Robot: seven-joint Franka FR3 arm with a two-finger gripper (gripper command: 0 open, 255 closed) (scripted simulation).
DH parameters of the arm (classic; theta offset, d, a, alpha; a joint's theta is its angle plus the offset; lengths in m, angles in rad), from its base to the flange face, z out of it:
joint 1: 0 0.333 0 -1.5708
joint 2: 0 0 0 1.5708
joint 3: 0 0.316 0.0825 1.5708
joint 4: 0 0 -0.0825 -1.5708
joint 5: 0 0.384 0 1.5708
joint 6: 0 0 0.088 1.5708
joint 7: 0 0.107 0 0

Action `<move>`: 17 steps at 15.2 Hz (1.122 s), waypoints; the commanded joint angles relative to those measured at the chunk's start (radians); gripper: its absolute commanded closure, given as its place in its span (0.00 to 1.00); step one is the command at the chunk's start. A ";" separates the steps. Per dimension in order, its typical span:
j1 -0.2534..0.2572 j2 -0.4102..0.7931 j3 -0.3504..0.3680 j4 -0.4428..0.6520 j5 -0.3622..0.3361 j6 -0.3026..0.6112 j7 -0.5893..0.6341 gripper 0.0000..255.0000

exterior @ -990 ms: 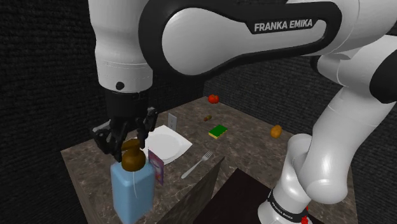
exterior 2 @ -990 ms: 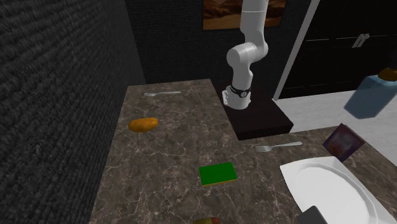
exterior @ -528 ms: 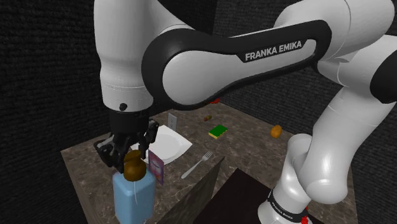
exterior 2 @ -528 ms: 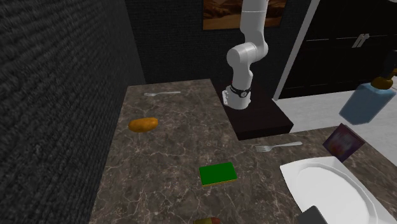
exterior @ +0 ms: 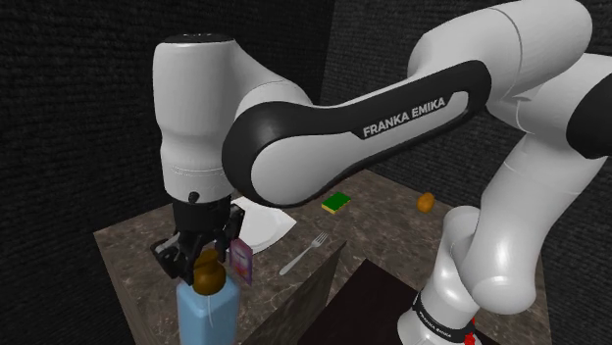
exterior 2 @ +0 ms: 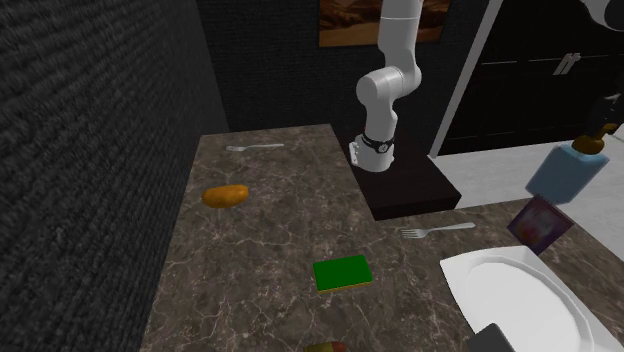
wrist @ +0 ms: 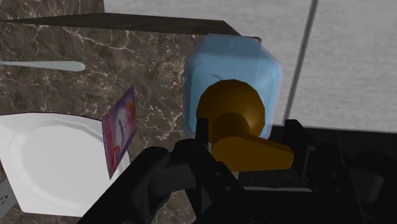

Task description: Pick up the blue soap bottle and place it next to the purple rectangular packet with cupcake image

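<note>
Blue soap bottle (exterior: pixel 206 312) is at counter's (exterior: pixel 387 211) edge.

Fingers (wrist: pixel 202 143) clasp blue bottle (wrist: pixel 254 63) by pump (wrist: pixel 232 111) (purple packet (wrist: pixel 119 130) beside).

The bottle (wrist: pixel 251 63) is pale blue and its pump (wrist: pixel 232 111) is golden brown. The packet (wrist: pixel 119 130) is purple, with a pink and white picture on it. The plate (exterior 2: pixel 520 295) is white. The counter (exterior 2: pixel 260 260) is dark brown marble with thin pale veins. The sponge (exterior 2: pixel 341 272) is green with a yellow edge. The fork (exterior 2: pixel 437 230) is grey. The gripper (wrist: pixel 248 133) is black. The arm (exterior: pixel 196 127) is white with black joints and white letters.
</note>
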 commanded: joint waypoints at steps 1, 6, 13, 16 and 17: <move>0.000 0.008 0.001 -0.019 -0.004 0.028 0.004 1.00; 0.001 0.029 0.004 -0.066 -0.014 0.093 0.013 1.00; 0.001 0.029 0.003 -0.066 -0.014 0.093 0.013 1.00; 0.001 0.029 0.003 -0.066 -0.014 0.093 0.013 0.00; 0.001 0.029 0.003 -0.066 -0.014 0.093 0.013 0.00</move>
